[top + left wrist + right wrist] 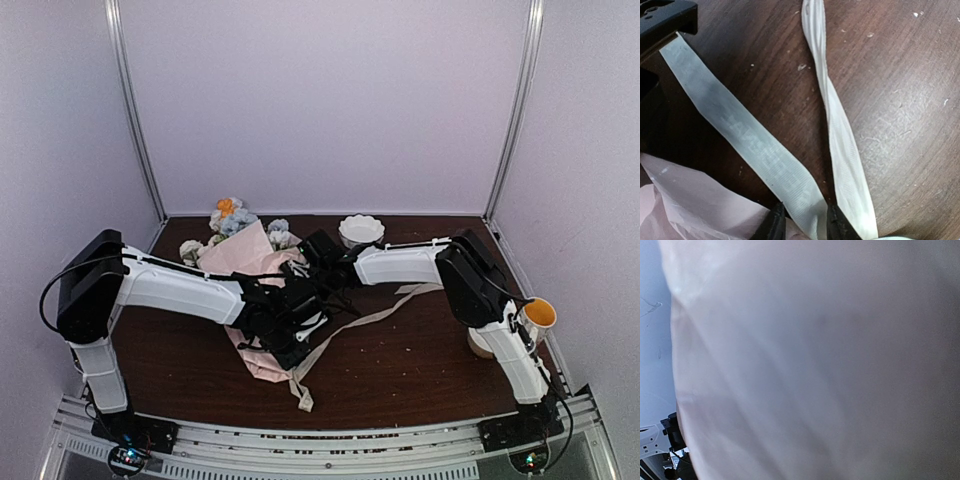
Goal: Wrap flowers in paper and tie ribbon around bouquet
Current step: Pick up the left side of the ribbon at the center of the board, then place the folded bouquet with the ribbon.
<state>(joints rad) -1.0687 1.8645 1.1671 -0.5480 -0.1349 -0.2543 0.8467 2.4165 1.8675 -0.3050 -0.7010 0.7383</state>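
The flowers (230,215) lie at the back left, their stems inside the pale pink paper (245,258) that narrows toward the front. The cream ribbon (375,318) trails from the right, across the table, to the paper's lower end. My left gripper (300,335) sits at that narrow part. In the left wrist view one ribbon (755,140) strand runs between the black fingertips (837,226), touching both, with paper (685,200) beside it. My right gripper (322,250) rests against the paper higher up. Paper (815,365) fills the right wrist view and hides its fingers.
A white scalloped bowl (361,230) stands at the back centre. An orange-lined cup (538,314) sits at the right edge beside the right arm. The dark wooden table (430,365) is speckled with small white crumbs. White walls close in the back and both sides.
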